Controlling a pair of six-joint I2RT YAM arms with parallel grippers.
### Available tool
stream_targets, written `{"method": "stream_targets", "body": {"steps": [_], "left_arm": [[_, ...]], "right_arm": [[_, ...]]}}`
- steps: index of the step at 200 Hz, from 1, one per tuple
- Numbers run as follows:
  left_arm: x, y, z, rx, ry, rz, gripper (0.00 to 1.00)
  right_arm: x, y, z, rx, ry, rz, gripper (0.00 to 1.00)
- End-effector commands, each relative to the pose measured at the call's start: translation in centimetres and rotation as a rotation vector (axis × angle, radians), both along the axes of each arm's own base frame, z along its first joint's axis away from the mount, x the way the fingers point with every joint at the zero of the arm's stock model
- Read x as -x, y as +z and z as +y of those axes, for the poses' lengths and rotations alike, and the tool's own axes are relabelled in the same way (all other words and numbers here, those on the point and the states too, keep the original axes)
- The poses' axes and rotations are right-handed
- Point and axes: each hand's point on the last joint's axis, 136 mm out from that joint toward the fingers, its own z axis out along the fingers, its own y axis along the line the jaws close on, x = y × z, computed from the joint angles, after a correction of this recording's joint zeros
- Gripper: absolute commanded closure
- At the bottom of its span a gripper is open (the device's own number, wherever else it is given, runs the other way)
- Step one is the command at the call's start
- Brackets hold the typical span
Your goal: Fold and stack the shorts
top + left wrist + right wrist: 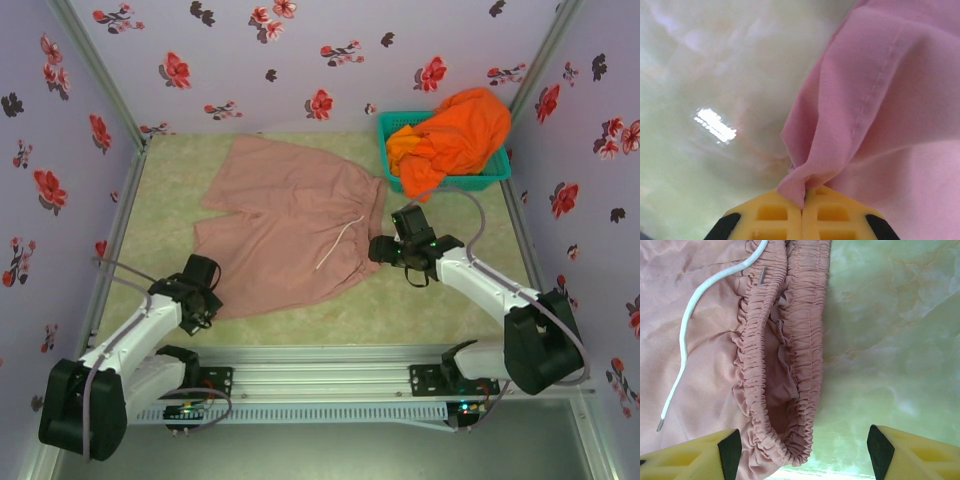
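The dusty pink shorts (285,225) lie spread flat on the table's middle, waistband to the right, white drawstring (687,330) lying on top. My left gripper (207,303) sits at their near left hem corner. In the left wrist view it (802,200) is shut on a pinched fold of the pink cloth (880,100). My right gripper (385,249) hovers open at the near end of the gathered waistband (785,365). In the right wrist view that gripper (801,450) straddles the waistband's end without touching it. Bright orange shorts (455,135) are heaped in the basket.
The teal mesh basket (470,183) stands at the back right corner, against the flowered wall. Pale green marbled tabletop (440,300) lies bare to the right of and in front of the pink shorts. Flowered walls close in the left, back and right sides.
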Motion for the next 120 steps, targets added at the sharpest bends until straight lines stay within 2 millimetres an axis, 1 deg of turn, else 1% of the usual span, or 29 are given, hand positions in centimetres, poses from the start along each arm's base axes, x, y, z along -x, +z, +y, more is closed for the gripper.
{"method": "stream_targets", "body": {"steps": [1, 7, 14, 41, 58, 70, 99, 120], "left_arm": [[-2.2, 1.9, -0.3, 0.008, -0.029, -0.091, 0.96], [-2.3, 1.9, -0.3, 0.008, -0.030, -0.092, 0.96], [-2.4, 1.9, -0.4, 0.007, -0.035, -0.095, 0.96], [-2.8, 2.2, -0.5, 0.004, -0.054, -0.105, 0.97], [-3.0, 2.4, -0.5, 0.005, -0.056, -0.115, 0.97], [-3.1, 2.4, -0.6, 0.008, -0.056, -0.117, 0.97], [-3.1, 2.5, -0.6, 0.010, -0.060, -0.123, 0.97], [-3.1, 2.5, -0.6, 0.011, -0.059, -0.126, 0.97]], "right_arm": [[-0.8, 0.4, 0.5, 0.008, 0.026, 0.003, 0.39], [-0.8, 0.4, 0.8, 0.016, 0.047, 0.010, 0.43], [-0.7, 0.4, 1.2, 0.026, 0.082, 0.014, 0.45], [0.1, 0.3, 3.0, 0.116, 0.241, 0.024, 0.44], [0.5, -0.3, 3.6, 0.177, 0.315, 0.067, 0.42], [0.4, -1.0, 3.7, 0.216, 0.336, 0.105, 0.42], [-0.1, -2.2, 3.1, 0.296, 0.331, 0.152, 0.43], [-0.1, -2.9, 3.5, 0.296, 0.345, 0.175, 0.44]]}}
